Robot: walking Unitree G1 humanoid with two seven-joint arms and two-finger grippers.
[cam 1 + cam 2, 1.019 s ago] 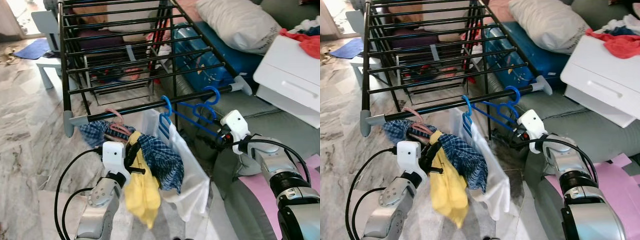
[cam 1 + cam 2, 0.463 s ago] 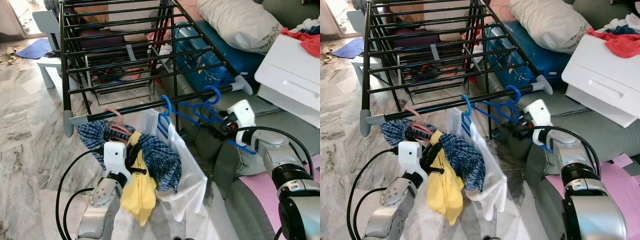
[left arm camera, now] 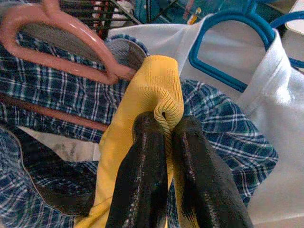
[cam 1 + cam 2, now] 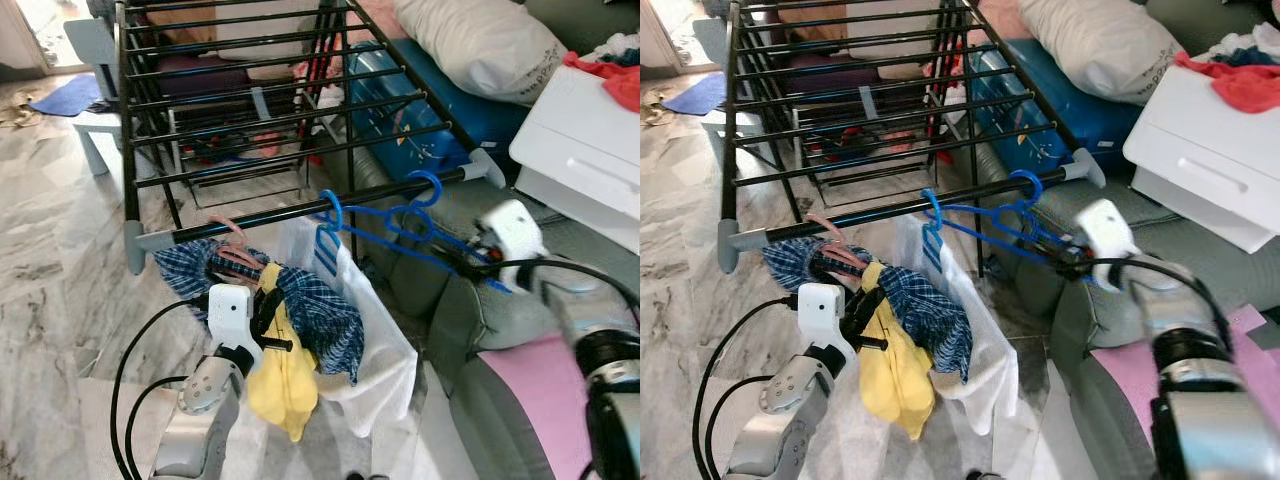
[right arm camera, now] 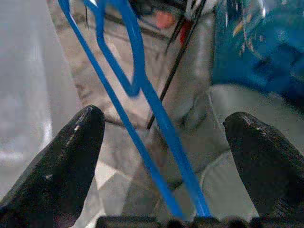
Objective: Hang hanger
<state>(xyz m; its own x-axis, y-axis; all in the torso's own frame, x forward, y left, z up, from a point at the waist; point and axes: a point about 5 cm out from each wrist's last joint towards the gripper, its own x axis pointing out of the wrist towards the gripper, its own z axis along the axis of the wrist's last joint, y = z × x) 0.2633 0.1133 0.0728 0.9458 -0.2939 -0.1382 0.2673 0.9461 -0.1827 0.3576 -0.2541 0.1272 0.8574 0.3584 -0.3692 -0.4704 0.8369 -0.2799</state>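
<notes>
An empty blue hanger (image 4: 400,228) hangs by its hook on the front rail (image 4: 260,218) of the black drying rack. My right gripper (image 4: 470,262) is at the hanger's lower right end. In the right wrist view its fingers (image 5: 71,156) stand wide apart with the hanger's blue bars (image 5: 142,90) between them, untouched. A second blue hanger (image 4: 330,225) carries a white shirt (image 4: 385,350). A pink hanger (image 4: 235,245) carries a plaid shirt (image 4: 320,320). My left gripper (image 3: 167,121) is shut on a fold of yellow cloth (image 4: 285,370) below the rail.
A white cabinet (image 4: 585,150) with red cloth on top stands at the right. A blue case (image 4: 420,120) and a pillow (image 4: 480,45) lie behind the rack. A grey cushion (image 4: 470,320) and a pink mat (image 4: 540,400) lie under my right arm. Marble floor (image 4: 50,280) spreads left.
My right arm has drawn back to the right and is blurred by motion, while the empty blue hanger stays on the rail. The left gripper still grips the yellow cloth.
</notes>
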